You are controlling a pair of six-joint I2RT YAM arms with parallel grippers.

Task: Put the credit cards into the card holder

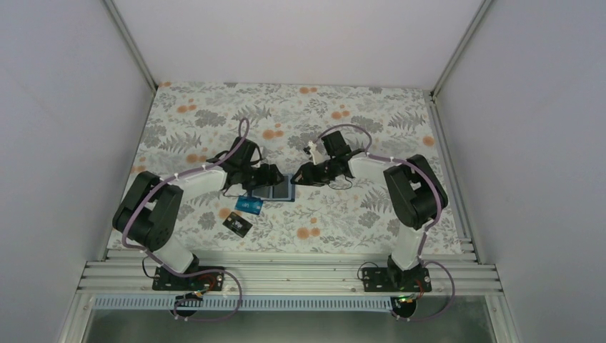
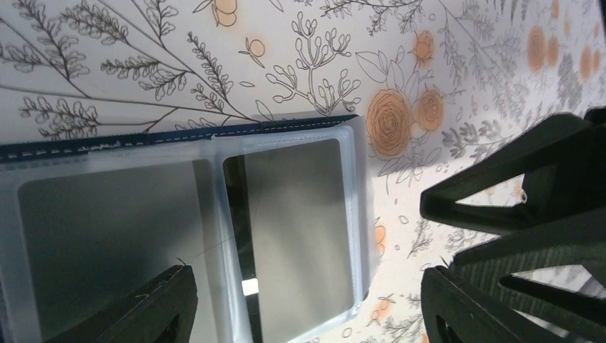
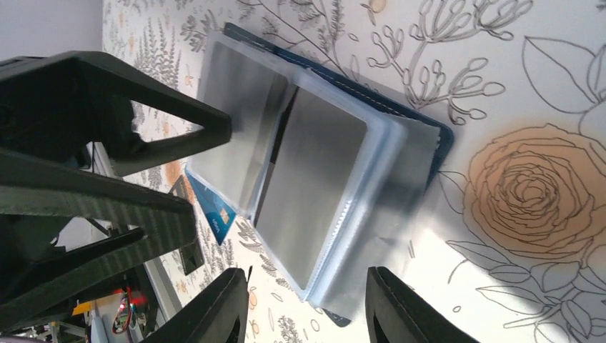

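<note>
Top external, centre frame: the dark navy folding card holder [image 1: 277,190] lies spread open, inside up, seemingly ready for loading, flanked by left gripper [image 1: 269,174] and right gripper [image 1: 298,176], both unclenched, holding nothing.

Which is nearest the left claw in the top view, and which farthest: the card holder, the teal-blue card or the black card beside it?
1. The card holder: lying open right under the left claw, mid-table.
2. The teal-blue card: at the holder's near-left corner, toward the arm bases.
3. The black card: farthest, near-left of the teal-blue card.
</note>
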